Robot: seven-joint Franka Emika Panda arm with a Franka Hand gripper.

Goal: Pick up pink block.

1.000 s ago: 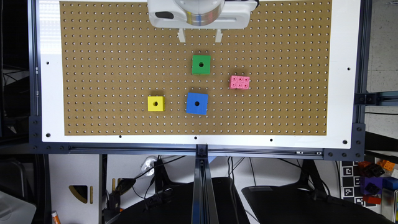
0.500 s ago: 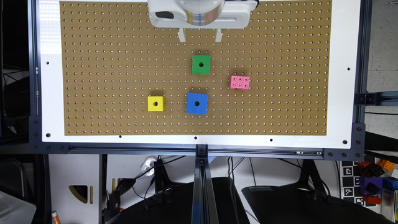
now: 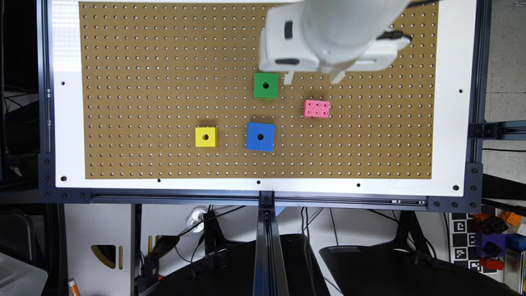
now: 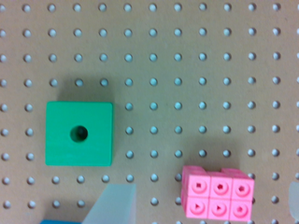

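From the exterior view, the white arm hangs over the far part of the pegboard (image 3: 144,61), and its gripper (image 3: 314,77) shows as two short white tips poking out below the wrist. The pink block (image 3: 317,109) lies flat on the board just nearer than those tips, roughly in line with the gap between them and not touching them. The green cube (image 3: 266,85) sits just to the exterior view's left of the tips. The blue cube (image 3: 260,137) lies nearer and further to that left, and the yellow cube (image 3: 206,137) further left again, both well apart from the block.

In the wrist view, the pink block (image 4: 218,199) shows its six studs upward, resting on the pegboard (image 4: 201,70) with bare board all round it. One pale, blurred finger (image 4: 112,205) stands between the block and the green cube (image 4: 79,134), and a sliver of the other finger (image 4: 294,200) sits on the block's other side. The fingers are spread wide, wider than the block, and hold nothing. A corner of the blue cube (image 4: 58,221) peeps in at the edge.
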